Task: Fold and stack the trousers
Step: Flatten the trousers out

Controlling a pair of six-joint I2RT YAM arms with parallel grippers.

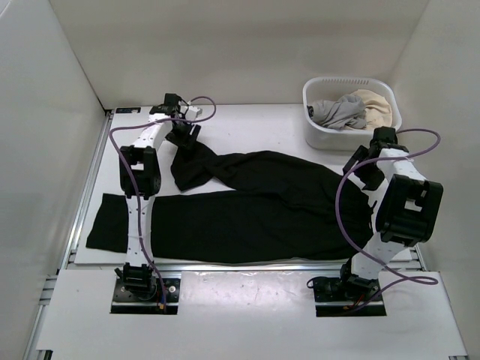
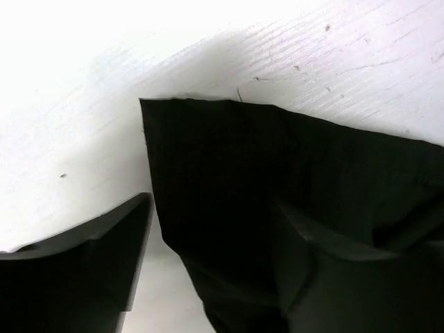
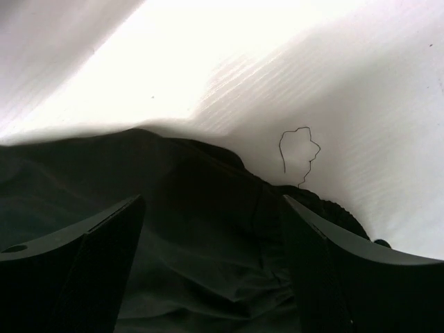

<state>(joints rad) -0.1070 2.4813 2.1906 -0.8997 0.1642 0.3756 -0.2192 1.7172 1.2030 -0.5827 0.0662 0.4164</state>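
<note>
The black trousers (image 1: 255, 206) lie spread across the table. One leg runs left along the front edge, and the other bends up towards the far left. My left gripper (image 1: 182, 136) is open over that upper leg's cuff. In the left wrist view the cuff (image 2: 229, 159) lies flat between the wide-apart fingers (image 2: 104, 257), with its hem edge just ahead of the left gripper (image 2: 215, 267). My right gripper (image 1: 358, 168) is open above the waist end at the right. In the right wrist view the right gripper (image 3: 211, 267) hangs over rumpled waistband fabric (image 3: 208, 208).
A white basket (image 1: 321, 136) at the far right holds grey and beige clothes (image 1: 349, 111). A loose dark thread (image 3: 298, 149) lies on the white table beyond the waistband. White walls enclose the table on the left, back and right.
</note>
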